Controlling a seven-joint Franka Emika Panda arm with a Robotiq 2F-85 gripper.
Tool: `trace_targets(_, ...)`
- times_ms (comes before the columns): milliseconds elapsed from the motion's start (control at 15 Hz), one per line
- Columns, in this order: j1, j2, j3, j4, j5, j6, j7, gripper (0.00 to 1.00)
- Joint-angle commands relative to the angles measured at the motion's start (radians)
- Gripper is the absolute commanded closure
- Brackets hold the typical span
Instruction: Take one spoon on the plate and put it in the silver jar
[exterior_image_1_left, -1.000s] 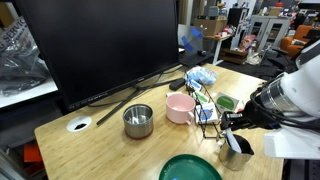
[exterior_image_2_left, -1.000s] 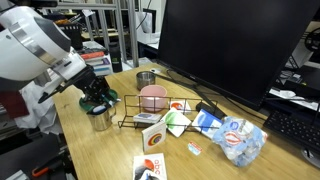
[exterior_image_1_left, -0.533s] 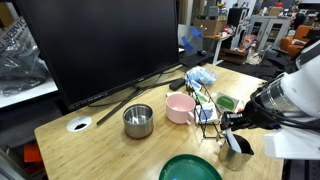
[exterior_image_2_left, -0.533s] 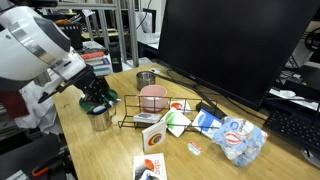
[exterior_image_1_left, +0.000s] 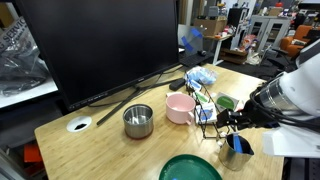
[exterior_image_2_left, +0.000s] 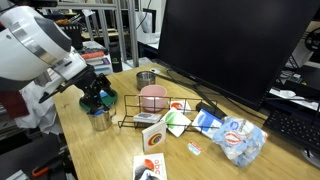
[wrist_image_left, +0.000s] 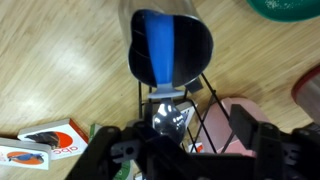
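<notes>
The silver jar (exterior_image_1_left: 238, 146) (exterior_image_2_left: 100, 121) stands on the wooden table near its edge. From the wrist view I look down into the silver jar (wrist_image_left: 140, 62), where the spoon (wrist_image_left: 160, 48) shows as a blue strip leaning inside. My gripper (exterior_image_1_left: 231, 124) (exterior_image_2_left: 97, 101) (wrist_image_left: 186, 136) hovers just above the jar with its jaws open and the spoon's metal head still between them. The dark green plate (exterior_image_1_left: 190, 168) (wrist_image_left: 292, 8) lies on the table beside the jar.
A black wire rack (exterior_image_1_left: 206, 112) (exterior_image_2_left: 150, 113) stands right by the jar, next to a pink cup (exterior_image_1_left: 180, 108) (exterior_image_2_left: 152, 97). A squat steel pot (exterior_image_1_left: 138, 121) (exterior_image_2_left: 146, 78) sits further off. A large monitor (exterior_image_1_left: 95, 45), cards and a plastic bag (exterior_image_2_left: 238, 140) fill the rest.
The jaws have opened and let go of the spoon, which now rests in the jar. The gripper has risen slightly above the jar.
</notes>
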Motion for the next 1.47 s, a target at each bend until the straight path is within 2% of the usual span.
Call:
trace_targets(0, 0.006, -0.005, -0.019, 0.000, -0.036, 0.009, 0.025, 0.00)
trace_targets(200, 0.006, 0.005, -0.027, 0.001, -0.034, 0.038, 0.019, 0.00)
trace_targets(267, 0.000, 0.000, -0.006, 0.001, -0.001, 0.006, 0.001, 0.00)
trace_targets(800, 0.001, -0.003, -0.006, 0.001, 0.009, -0.012, 0.003, 0.00)
trace_targets(1333, 0.031, -0.011, -0.013, 0.006, 0.092, -0.016, -0.007, 0.00)
trace_targets(1400, -0.002, -0.010, -0.046, 0.006, 0.091, 0.008, -0.056, 0.00)
